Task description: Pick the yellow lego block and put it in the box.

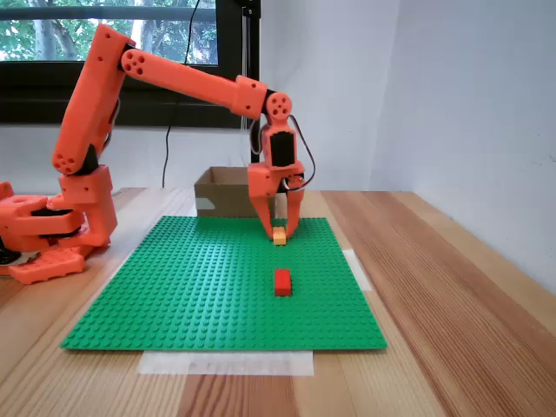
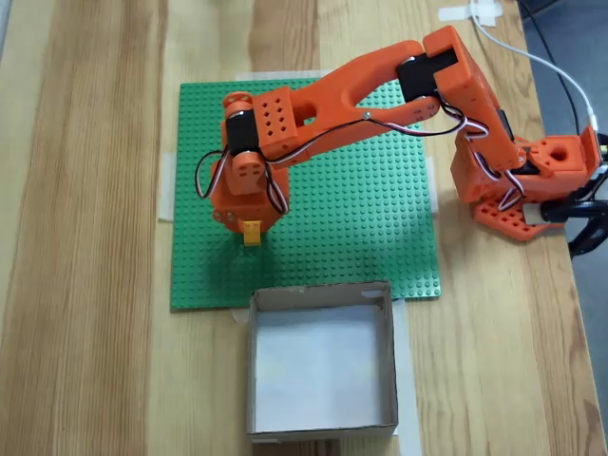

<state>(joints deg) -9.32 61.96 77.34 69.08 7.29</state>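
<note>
Right now, in a fixed view from the front, the orange arm point(image 1: 182, 82) reaches down over the green baseplate point(image 1: 200, 287), and its jaws point(image 1: 280, 228) stand narrowly apart with their tips either side of the yellow lego block point(image 1: 280, 235). The block sits low at the plate, at its far edge; whether it rests on the studs or is just lifted I cannot tell. A red lego brick point(image 1: 282, 281) lies nearer the camera, well apart from the jaws. The box point(image 1: 228, 193) stands just behind the plate, to the left of the jaws.

From above, in the other fixed view, the gripper point(image 2: 251, 228) covers only one end of the yellow lego block point(image 2: 252, 232), which sticks out beneath it near the plate's lower left corner. The box point(image 2: 321, 296) lies open just below, its near rim close to the block, resting on the wooden surface point(image 2: 85, 237).

The hold looks slight, judged from how little of the block sits between the tips. If the studs grip the block, a lift may pull it askew or drop it. A low carry could also knock it against the box rim.
</note>
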